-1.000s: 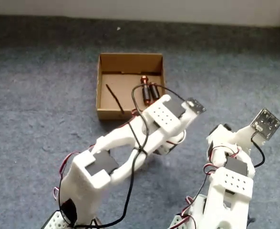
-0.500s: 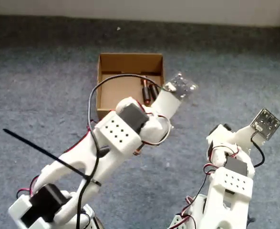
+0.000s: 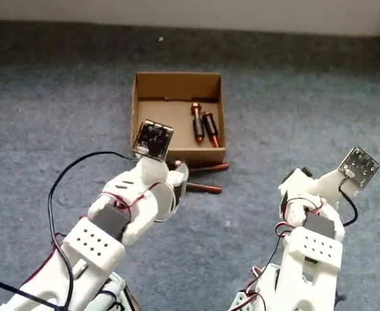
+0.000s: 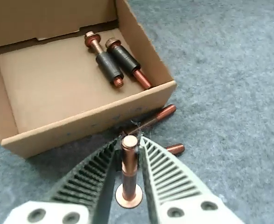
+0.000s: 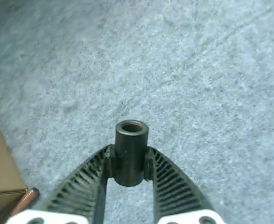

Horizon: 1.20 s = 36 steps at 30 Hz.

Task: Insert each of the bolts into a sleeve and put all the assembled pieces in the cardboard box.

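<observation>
While the left claw (image 4: 129,140) is clenched on a copper bolt (image 4: 129,165), its ribbed fingers (image 4: 164,173) pinch the shank from both sides. The tip sits nearest the wrist camera and the flanged head is at the far, lower end. This claw hangs just in front of the box's near wall, above the grey carpet (image 4: 230,70).

Inside the box lie two assembled pieces (image 4: 109,65), each a copper bolt pushed through a black sleeve. They rest side by side and touching, close to one side wall, with their heads toward the far wall. Outside the box, two loose bolts (image 4: 151,118) lie on the carpet. One is close along the near wall, and the other is just beyond the left claw, partly hidden behind a finger.

The right claw (image 5: 129,150) is closed on a black sleeve (image 5: 131,137), gripped by its lower half, with the open bore facing up toward the wrist camera. In the high view the right arm (image 3: 314,227) stands well apart from the box, off to its side, over bare carpet
</observation>
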Available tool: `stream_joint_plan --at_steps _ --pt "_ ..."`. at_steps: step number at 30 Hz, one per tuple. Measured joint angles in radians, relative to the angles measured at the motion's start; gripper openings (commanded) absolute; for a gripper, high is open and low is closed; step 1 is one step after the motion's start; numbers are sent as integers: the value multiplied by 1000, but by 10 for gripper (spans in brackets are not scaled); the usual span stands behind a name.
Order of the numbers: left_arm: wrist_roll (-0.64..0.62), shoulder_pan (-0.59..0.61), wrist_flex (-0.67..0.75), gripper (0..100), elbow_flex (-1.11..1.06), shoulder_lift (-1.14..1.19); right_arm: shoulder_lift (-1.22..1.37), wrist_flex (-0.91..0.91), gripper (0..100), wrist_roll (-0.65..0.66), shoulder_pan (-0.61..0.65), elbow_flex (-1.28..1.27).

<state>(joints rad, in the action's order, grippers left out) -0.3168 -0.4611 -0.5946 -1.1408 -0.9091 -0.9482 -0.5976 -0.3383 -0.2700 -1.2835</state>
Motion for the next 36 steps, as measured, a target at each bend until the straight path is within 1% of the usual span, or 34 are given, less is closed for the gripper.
stream_joint_plan --at_steps 6,11,15,18,22,28,32,36 --pt "2 87 74 5 -227 -163 0 0 4 0 0 0" --pt "97 133 83 8 -331 -242 0 0 4 0 0 0" --pt "137 199 92 98 -373 -287 0 0 4 0 9 0" --pt "169 265 94 146 -391 -305 0 0 4 0 31 0" --pt "216 365 26 178 -393 -295 0 0 4 0 34 0" --pt "285 480 -101 214 -379 -298 0 0 4 0 43 0" --pt "341 551 -112 211 -371 -298 0 0 4 0 43 0" --pt "407 608 -140 210 -298 -298 0 0 4 0 43 0"
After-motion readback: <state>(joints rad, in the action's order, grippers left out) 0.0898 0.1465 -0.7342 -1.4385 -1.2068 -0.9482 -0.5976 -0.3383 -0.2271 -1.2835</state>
